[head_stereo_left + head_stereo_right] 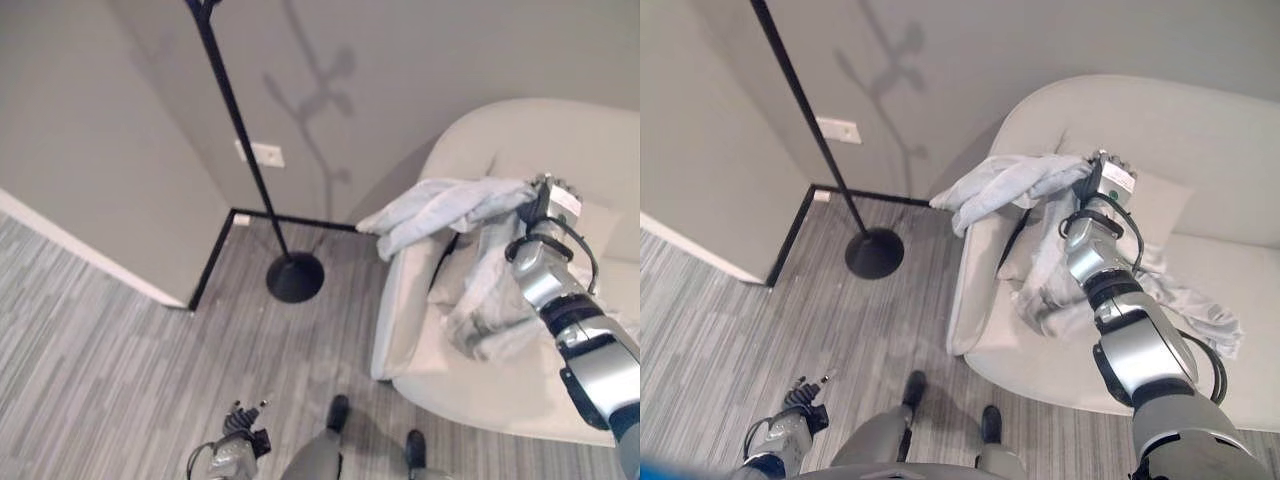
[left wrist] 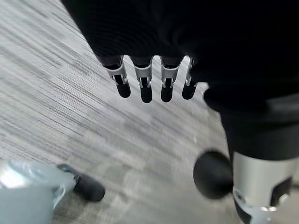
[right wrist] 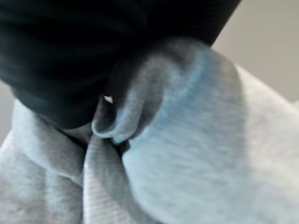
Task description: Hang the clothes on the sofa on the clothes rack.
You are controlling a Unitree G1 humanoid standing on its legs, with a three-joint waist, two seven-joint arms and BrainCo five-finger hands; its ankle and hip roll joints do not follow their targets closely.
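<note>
Right robot hand (image 1: 548,200): raised over the sofa (image 1: 560,140), fingers buried in bunched pale grey cloth and clamped on it.
Left robot hand (image 2: 154,84): low beside the body, fingers straight and relaxed over the floor (image 1: 120,340), carrying nothing.
Garment (image 1: 440,210): pale grey, lifted at one end by the right robot hand, one part stretched out over the sofa's arm, the rest trailing down onto the seat cushion.
Clothes rack (image 1: 250,170): black pole on a round black base (image 1: 295,277), standing in the wall corner, well apart from the sofa.
Risks, judged: trailing cloth may drag or snag on the sofa arm; a shallow hold may slip; a swinging sleeve could miss the rack's hooks.
Surroundings: grey striped floor, grey walls, dark skirting, white wall socket (image 1: 262,154).
</note>
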